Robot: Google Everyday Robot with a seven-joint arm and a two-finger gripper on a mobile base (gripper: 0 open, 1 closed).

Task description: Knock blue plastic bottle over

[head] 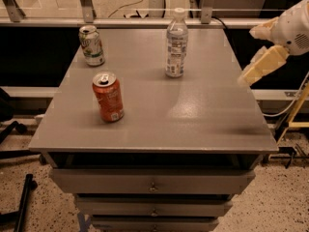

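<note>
The blue plastic bottle stands upright at the back middle of the grey table. It is clear and bluish, with a white cap and a white-and-blue label. My gripper hangs at the right edge of the view, above the table's right side and well to the right of the bottle. Its two cream fingers are spread apart, with nothing between them. The gripper does not touch the bottle.
An orange soda can stands at the front left of the table. A green-and-white can stands at the back left. Drawers sit under the tabletop. A rail and glass panel run behind the table.
</note>
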